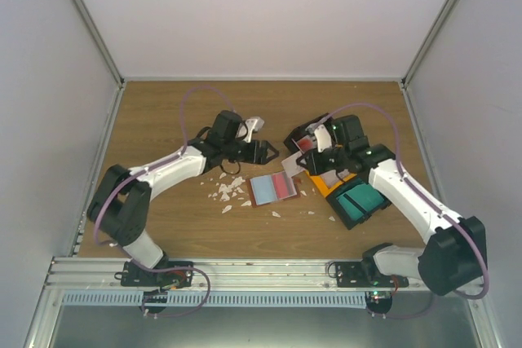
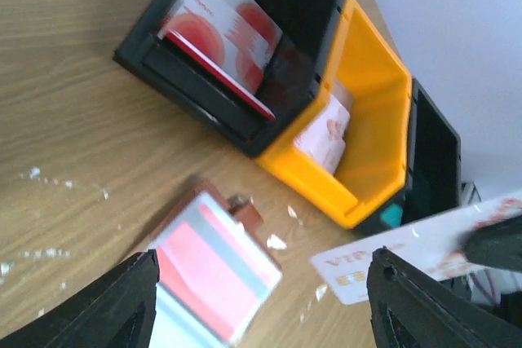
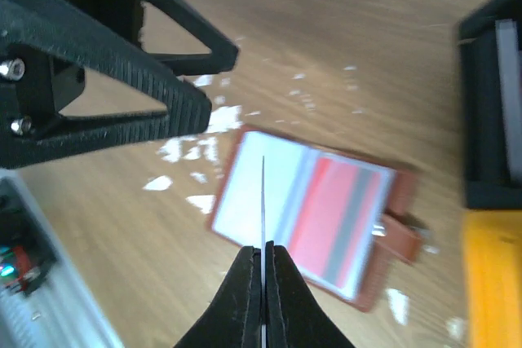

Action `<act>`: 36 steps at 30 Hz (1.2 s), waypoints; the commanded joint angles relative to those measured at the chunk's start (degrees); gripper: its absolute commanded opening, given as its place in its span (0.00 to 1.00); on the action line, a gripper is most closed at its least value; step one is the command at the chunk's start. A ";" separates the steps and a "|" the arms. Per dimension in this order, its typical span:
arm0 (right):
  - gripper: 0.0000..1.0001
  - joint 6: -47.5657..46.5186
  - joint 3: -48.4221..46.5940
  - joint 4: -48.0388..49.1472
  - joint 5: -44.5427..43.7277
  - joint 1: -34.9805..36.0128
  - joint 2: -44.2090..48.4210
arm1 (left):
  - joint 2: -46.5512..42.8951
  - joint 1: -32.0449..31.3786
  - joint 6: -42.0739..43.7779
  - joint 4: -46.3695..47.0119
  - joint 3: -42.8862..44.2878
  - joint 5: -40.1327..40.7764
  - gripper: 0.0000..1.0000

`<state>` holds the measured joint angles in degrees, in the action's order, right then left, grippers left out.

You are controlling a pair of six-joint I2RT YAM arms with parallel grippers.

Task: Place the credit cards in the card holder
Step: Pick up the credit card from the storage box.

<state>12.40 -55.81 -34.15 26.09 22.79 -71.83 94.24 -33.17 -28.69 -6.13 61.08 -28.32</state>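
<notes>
Right wrist view, my right hand (image 3: 263,250) pinching a card (image 2: 400,260) edge-on, holder (image 3: 241,201) open on worktop (image 3: 367,55), left hand (image 2: 265,260) spread.

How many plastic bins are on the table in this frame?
3, in a row: a black plastic bin with red-and-white cards, a yellow plastic bin with whitish-pink cards beside it, and a second black plastic bin with teal cards past that. None looks hidden.

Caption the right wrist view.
Right gripper pinching a credit card edge-on, open card holder lying beyond it.
</notes>
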 commanded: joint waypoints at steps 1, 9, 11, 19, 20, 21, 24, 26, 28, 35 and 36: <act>0.00 -1.63 3.64 8.92 16.63 1.07 -1.72 | -6.64 -0.25 12.10 -4.69 -3.71 -5.52 0.72; 0.00 -6.22 8.08 14.29 34.40 3.27 -3.89 | -10.38 -0.05 10.86 -3.38 -10.07 -18.26 0.62; 0.01 -7.83 8.42 13.88 36.51 3.95 -3.53 | -10.37 -0.05 10.84 -3.30 -11.08 -21.44 0.55; 0.01 -10.77 8.85 11.06 34.37 7.62 -3.57 | -12.93 -0.05 12.98 -4.52 -12.84 -26.13 0.24; 0.01 -10.89 8.52 10.59 34.02 7.77 -3.92 | -13.27 -0.05 14.13 -6.08 -12.46 -25.97 0.19; 0.00 -11.09 8.25 10.13 33.75 7.92 -4.20 | -13.59 -0.05 15.43 -8.25 -11.61 -26.06 0.15; 0.01 -11.30 7.87 9.66 34.18 8.31 -4.54 | -15.31 -0.05 18.12 -11.87 -10.91 -26.27 0.01; 0.00 -11.68 7.60 9.17 34.79 8.48 -4.64 | -15.74 -0.05 18.70 -12.52 -11.01 -26.54 0.00; 0.11 -11.11 7.24 9.01 32.58 8.53 -4.48 | -15.80 -0.05 18.60 -12.55 -11.31 -26.34 0.00; 0.60 -3.83 7.62 9.98 11.96 7.93 -1.24 | -16.94 1.51 11.09 -7.93 -13.33 -16.20 0.00; 0.61 -2.19 7.81 10.17 6.98 7.89 -1.06 | -16.79 1.91 7.98 -6.38 -14.20 -13.20 0.00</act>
<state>5.17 -47.29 -24.69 48.77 30.74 -75.22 79.02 -32.69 -13.32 -17.98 48.69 -51.16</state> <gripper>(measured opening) 0.585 0.023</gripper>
